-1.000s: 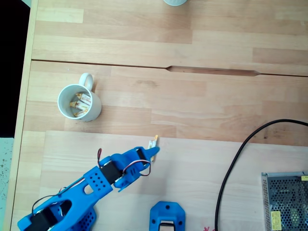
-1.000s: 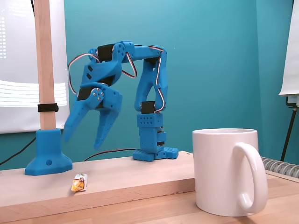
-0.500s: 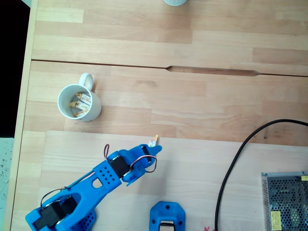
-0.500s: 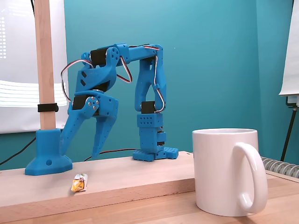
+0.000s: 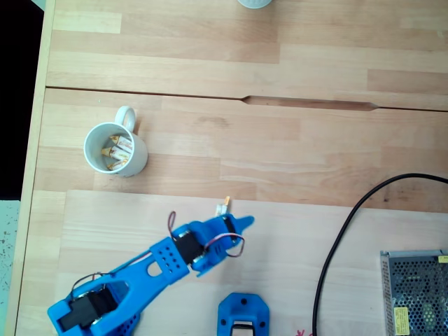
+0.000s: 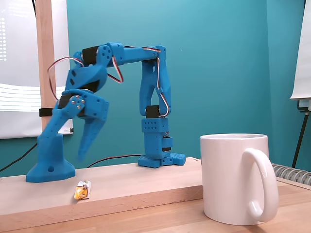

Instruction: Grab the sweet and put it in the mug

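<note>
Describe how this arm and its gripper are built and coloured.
The arm is bright blue printed plastic throughout, with black servo blocks at the joints and thin red, white and black wires looping between segments. One link has a grid of small round holes. The gripper has two long tapered blue fingers and a silver screw hub at its pivot. The base is blue as well.

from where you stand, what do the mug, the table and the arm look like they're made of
The small white mug with a loop handle: probably glazed ceramic, going by its smooth glossy white surface and thick rim. The pale wooden table: jointed wood planks with visible grain and a matte finish. The blue robot arm: likely moulded or printed plastic, uniformly matte blue with screw holes; the exact process can't be told.
</note>
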